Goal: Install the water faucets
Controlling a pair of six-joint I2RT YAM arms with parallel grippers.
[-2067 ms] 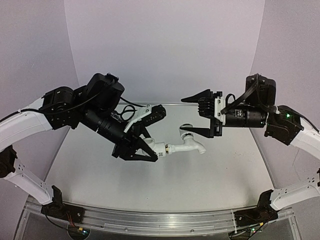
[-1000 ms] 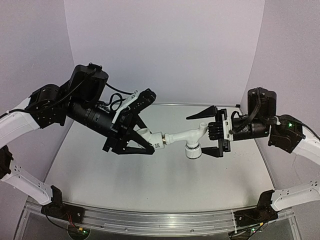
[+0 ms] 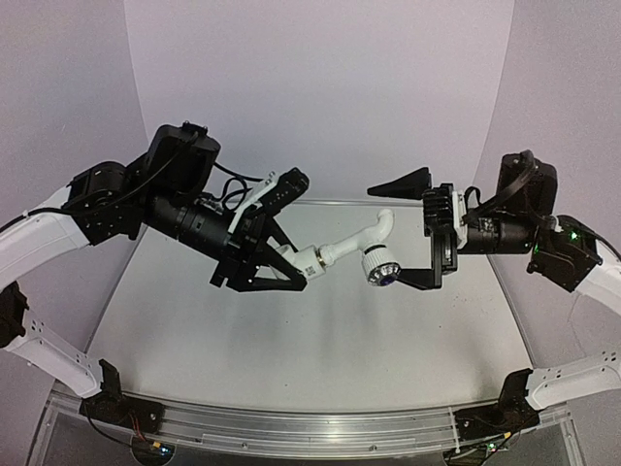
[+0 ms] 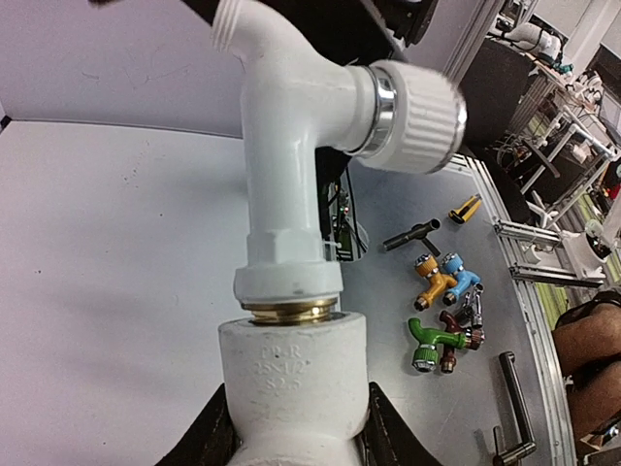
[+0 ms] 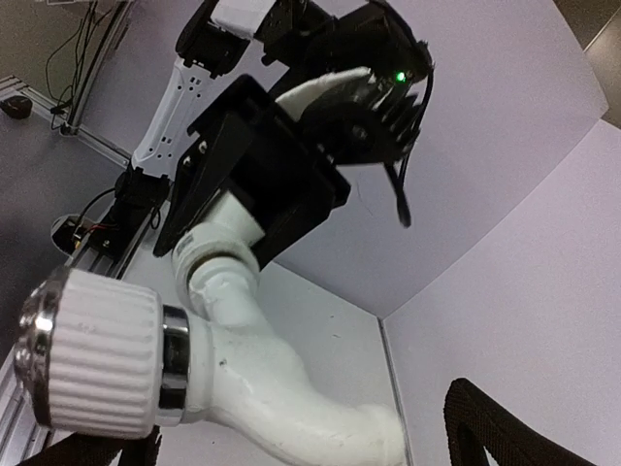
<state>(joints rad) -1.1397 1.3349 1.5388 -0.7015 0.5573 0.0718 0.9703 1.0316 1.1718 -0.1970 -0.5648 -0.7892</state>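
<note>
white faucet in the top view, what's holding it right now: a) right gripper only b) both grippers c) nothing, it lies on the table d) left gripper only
d: the left gripper is shut on the white fitting at the faucet's threaded end, and the right gripper stands wide open beside the knob.

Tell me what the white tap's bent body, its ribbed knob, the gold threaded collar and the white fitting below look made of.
Bent white tap body: glossy moulded plastic, soft highlights. Round ribbed white knob: likely plastic, matte, with a shiny chrome-looking band. Gold threaded collar: brass-like metal sheen. Short white cylindrical fitting: duller plastic, raised moulded lettering.
</note>
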